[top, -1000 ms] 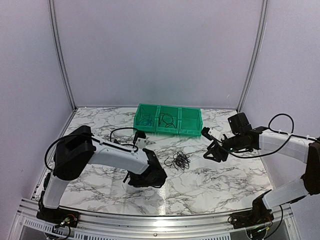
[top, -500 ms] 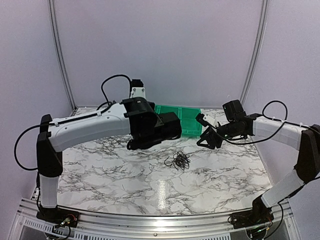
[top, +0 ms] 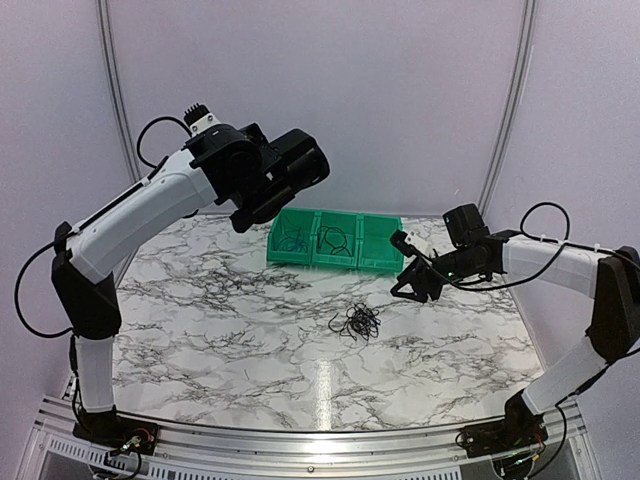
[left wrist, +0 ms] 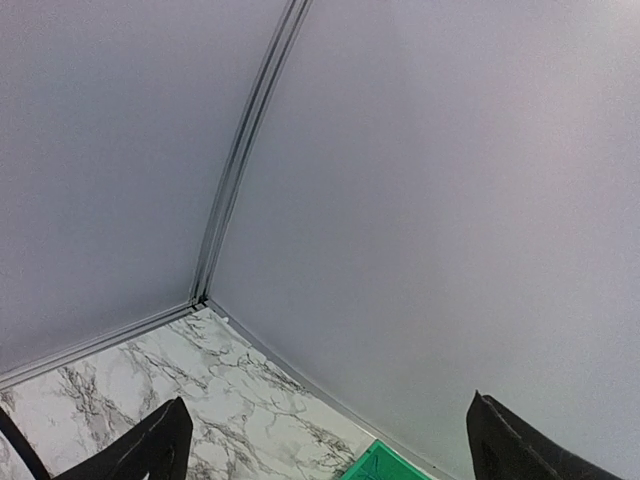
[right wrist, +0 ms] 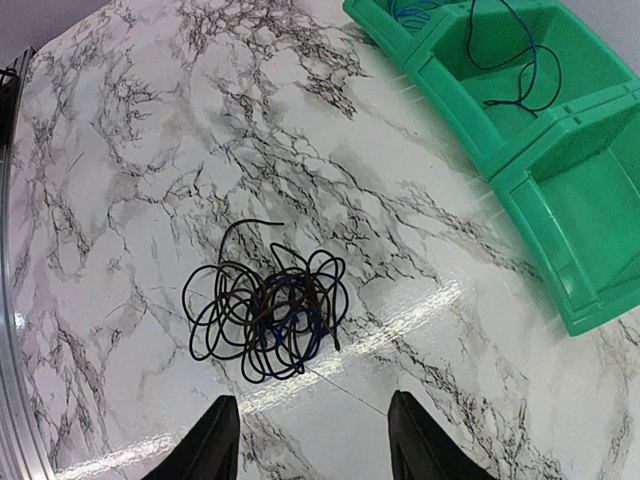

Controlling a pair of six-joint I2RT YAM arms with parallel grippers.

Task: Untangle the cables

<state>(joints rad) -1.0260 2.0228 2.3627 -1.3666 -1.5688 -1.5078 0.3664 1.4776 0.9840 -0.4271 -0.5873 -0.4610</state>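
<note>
The cables [top: 355, 322] lie as a small knotted clump of black wires with one blue strand on the marble table, in front of the green bin. The right wrist view shows the same clump [right wrist: 265, 315] just ahead of my right gripper [right wrist: 315, 445], which is open and empty. From above, the right gripper [top: 404, 287] hovers low to the right of the clump, apart from it. My left gripper [top: 312, 165] is raised high near the back wall, open and empty. The left wrist view shows its fingertips [left wrist: 152, 452] spread wide against the wall.
A green bin [top: 380, 262] with three compartments stands at the back of the table. A blue wire [top: 293, 243] lies in its left compartment and a black one [top: 332, 240] in the middle. The bin's rim [right wrist: 520, 165] lies behind and to the left of the right gripper.
The left arm has swung from table level near the clump up high toward the back wall. The right gripper has shifted slightly left and back. The clump has not moved.
</note>
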